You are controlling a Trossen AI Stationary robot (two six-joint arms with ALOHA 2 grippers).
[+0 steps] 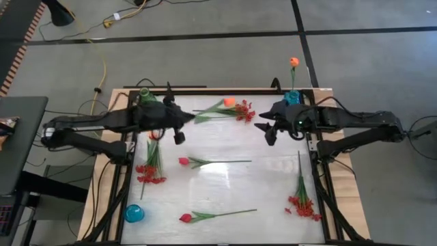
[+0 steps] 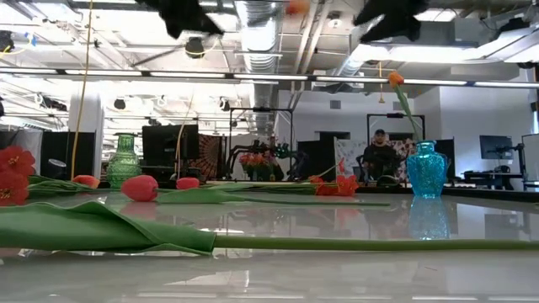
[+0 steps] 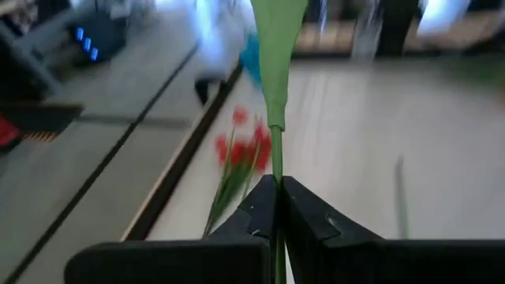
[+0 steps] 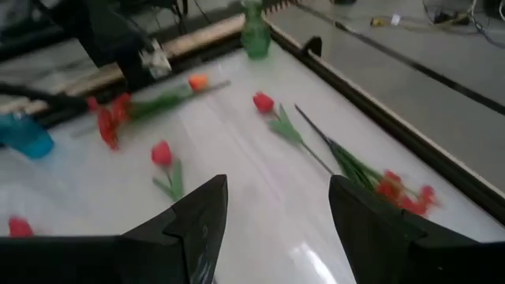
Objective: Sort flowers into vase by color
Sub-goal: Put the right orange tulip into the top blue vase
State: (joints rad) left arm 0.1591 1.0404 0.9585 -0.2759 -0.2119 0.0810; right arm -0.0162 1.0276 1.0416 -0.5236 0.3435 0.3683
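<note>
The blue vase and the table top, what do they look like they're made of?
The blue vase looks like translucent, ribbed teal glass, though moulded plastic is possible; light glints on its facets. The table top appears to be a glossy white board, likely laminate or acrylic: it mirrors the vase and ceiling lights.

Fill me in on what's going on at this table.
The left gripper is shut on an orange tulip, holding it by the stem above the table's far side. The right gripper hangs open and empty. One orange tulip already stands in the blue vase; the green vase looks empty. Red sprays and pinkish tulips lie unsorted on the table.
</note>
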